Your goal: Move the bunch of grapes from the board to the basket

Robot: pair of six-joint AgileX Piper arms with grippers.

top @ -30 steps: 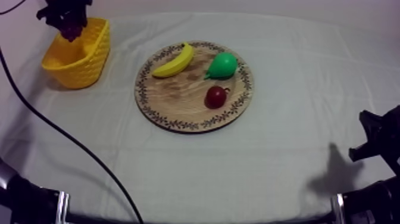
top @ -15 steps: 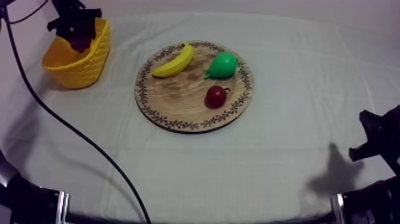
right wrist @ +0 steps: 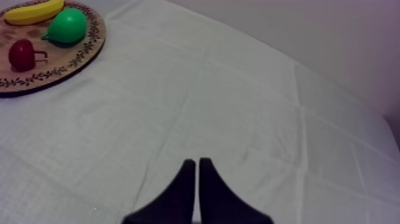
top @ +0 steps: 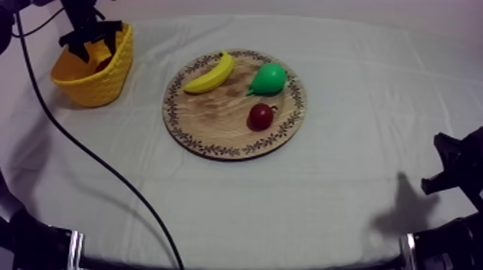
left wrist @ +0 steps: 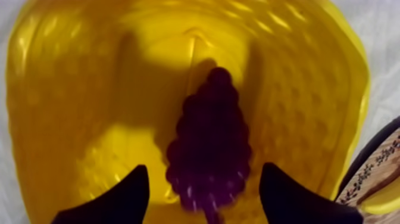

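The dark purple bunch of grapes [left wrist: 208, 137] lies inside the yellow basket [left wrist: 71, 89], stem toward the camera. My left gripper [left wrist: 203, 173] hangs just above the bunch, open, one black finger at each side and neither touching it. From the top view, that gripper [top: 90, 44] is over the basket [top: 100, 82] at the far left of the table. The round wooden board [top: 215, 118] stands mid-table. My right gripper [right wrist: 196, 164] is shut on nothing, low over bare cloth at the right [top: 460, 169].
The board holds a banana [top: 210, 74], a green pear [top: 269, 78] and a small red fruit [top: 260, 116]. They also appear beyond the right gripper on the board [right wrist: 59, 68]. Bare cloth stretches between board and right arm.
My left gripper has dropped lower into the basket and opened. The grapes have left its fingers and now rest in the basket. The right arm has not moved.
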